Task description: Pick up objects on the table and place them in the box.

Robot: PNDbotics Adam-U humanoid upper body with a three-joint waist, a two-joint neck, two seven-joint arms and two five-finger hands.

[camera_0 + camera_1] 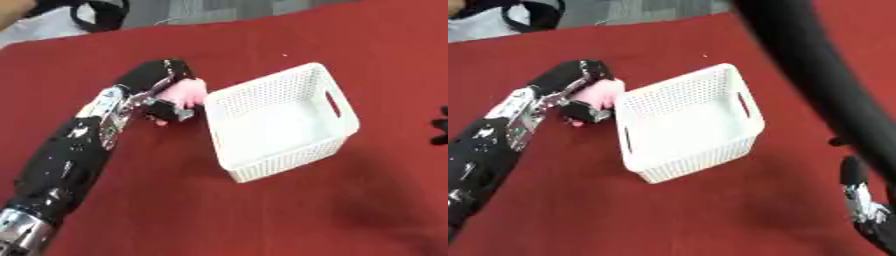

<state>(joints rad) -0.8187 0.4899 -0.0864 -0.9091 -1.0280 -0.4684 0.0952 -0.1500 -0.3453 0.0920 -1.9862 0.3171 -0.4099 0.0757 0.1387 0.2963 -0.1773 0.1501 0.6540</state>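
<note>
My left robot hand [166, 97] is curled around a pink object [187, 90], which sits at about nine o'clock from the white box [337, 134], just beside its perforated wall. Whether the object rests on the red desk [262, 215] or is already lifted I cannot tell. It looks soft and light to me, perhaps a plush or foam piece, so I judge it will squash a little under the fingers but will not break or slip easily. I would hold it across its middle. The box seems to be light, thin plastic; a bump from my arm could push it away. My right robot hand [859, 197] shows only at four o'clock, and it is open, though I cannot tell whether it is moving.
</note>
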